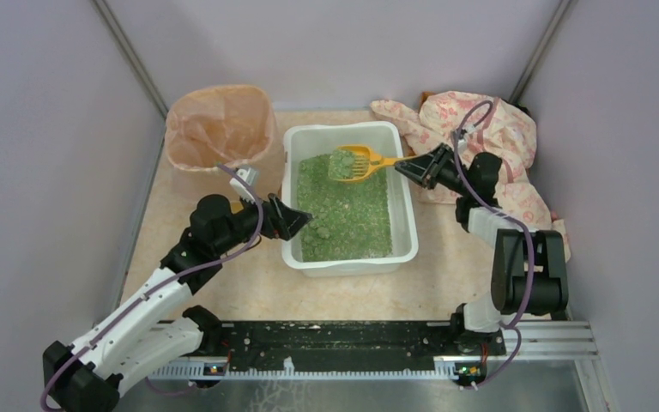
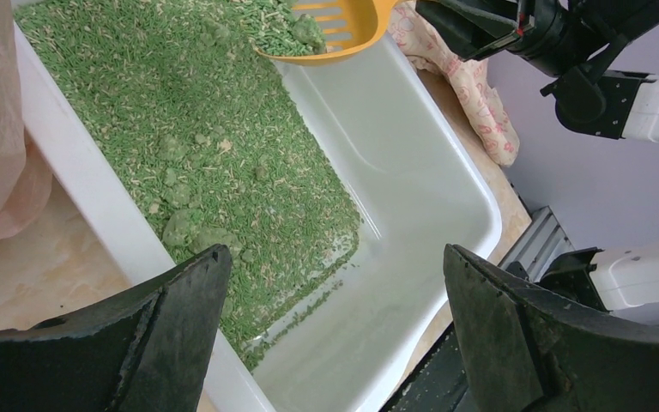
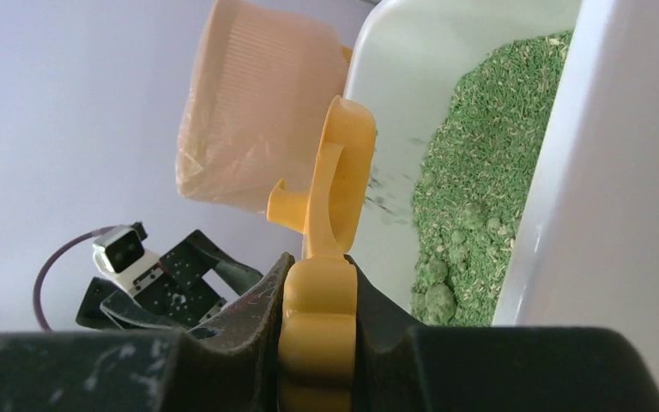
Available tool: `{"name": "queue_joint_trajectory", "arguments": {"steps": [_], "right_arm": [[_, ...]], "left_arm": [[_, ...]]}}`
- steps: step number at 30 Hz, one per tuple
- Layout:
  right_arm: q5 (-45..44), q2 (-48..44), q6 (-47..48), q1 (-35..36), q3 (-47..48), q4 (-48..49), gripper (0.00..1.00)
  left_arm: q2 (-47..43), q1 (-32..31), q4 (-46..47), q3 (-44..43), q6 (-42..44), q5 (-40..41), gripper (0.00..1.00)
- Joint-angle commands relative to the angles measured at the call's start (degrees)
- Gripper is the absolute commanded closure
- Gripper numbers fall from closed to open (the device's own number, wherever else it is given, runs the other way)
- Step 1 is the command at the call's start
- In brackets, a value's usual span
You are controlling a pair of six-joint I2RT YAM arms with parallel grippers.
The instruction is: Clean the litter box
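The right gripper (image 3: pixel 317 276) is clamped on the handle of the orange-yellow scoop (image 3: pixel 340 172); the right wrist view shows this squarely, the handle pinched between both dark fingers (image 3: pixel 253 300) at the bottom centre of the frame, where the top view gives only the right gripper (image 1: pixel 414 166) meeting the handle; from the top the scoop (image 1: pixel 356 161) lies across the frame, blade to the left, carrying a green clump (image 1: pixel 341 160); the left wrist view catches the blade (image 2: pixel 335 30) at its upper edge, clear of the litter below it.

The left gripper (image 2: pixel 335 257) stands open with nothing between its fingers, the two black tips spread wide at the bottom of its own view; in the top view the left gripper (image 1: pixel 296 221) sits at the left rim of the litter box (image 1: pixel 405 210).

The litter box stands at the centre of the top view, its long axis running up and down the frame; it is a white tub with rounded corners and a rim; green granular litter (image 1: pixel 343 210) fills it; the left wrist view shows pale flecks, lumps in the litter and bare white inner wall (image 2: pixel 412 172) at right; the right wrist view shows the box's outer wall (image 3: pixel 601 172) at right.

The bin lined with a peach bag (image 1: pixel 219 124) stands at upper left, just beside the box; a floral cloth (image 1: pixel 489 129) lies at upper right.
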State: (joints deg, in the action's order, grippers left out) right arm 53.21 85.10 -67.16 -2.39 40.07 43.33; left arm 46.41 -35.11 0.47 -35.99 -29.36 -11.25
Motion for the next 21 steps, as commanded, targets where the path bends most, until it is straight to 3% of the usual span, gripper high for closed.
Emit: {"name": "queue_joint_trajectory", "arguments": {"steps": [1, 4, 8, 11, 14, 18, 21], "right_arm": [[2.2, 0.5, -5.4, -2.8, -1.1, 12.2, 1.00], [3.2, 0.9, -5.4, -0.7, -0.7, 12.4, 1.00], [2.7, 1.0, -6.9, -4.4, -2.4, 15.0, 1.00], [4.0, 2.0, -8.5, -1.5, -2.2, 17.0, 1.00], [2.0, 1.1, -9.2, -5.0, -4.6, 17.8, 1.00], [3.0, 1.5, -8.4, 0.4, -4.3, 16.7, 1.00], [1.7, -0.4, -8.2, -3.8, -7.2, 16.8, 1.00]], "left_arm": [[0.1, -0.3, -0.1, -2.9, -0.9, -1.0, 0.01], [-0.5, -0.2, 0.0, -2.3, -0.6, 0.1, 0.01], [-0.5, -0.3, -2.1, -3.2, -1.1, -0.2, 0.01], [-1.4, -0.2, -1.1, -2.0, -1.0, 0.3, 0.01], [-0.8, -0.2, -2.1, -2.6, -1.1, 0.3, 0.01], [-0.9, -0.2, -0.9, -1.4, -1.4, 0.0, 0.01], [0.2, -0.2, -0.9, -2.2, -1.3, -0.4, 0.01]]}}
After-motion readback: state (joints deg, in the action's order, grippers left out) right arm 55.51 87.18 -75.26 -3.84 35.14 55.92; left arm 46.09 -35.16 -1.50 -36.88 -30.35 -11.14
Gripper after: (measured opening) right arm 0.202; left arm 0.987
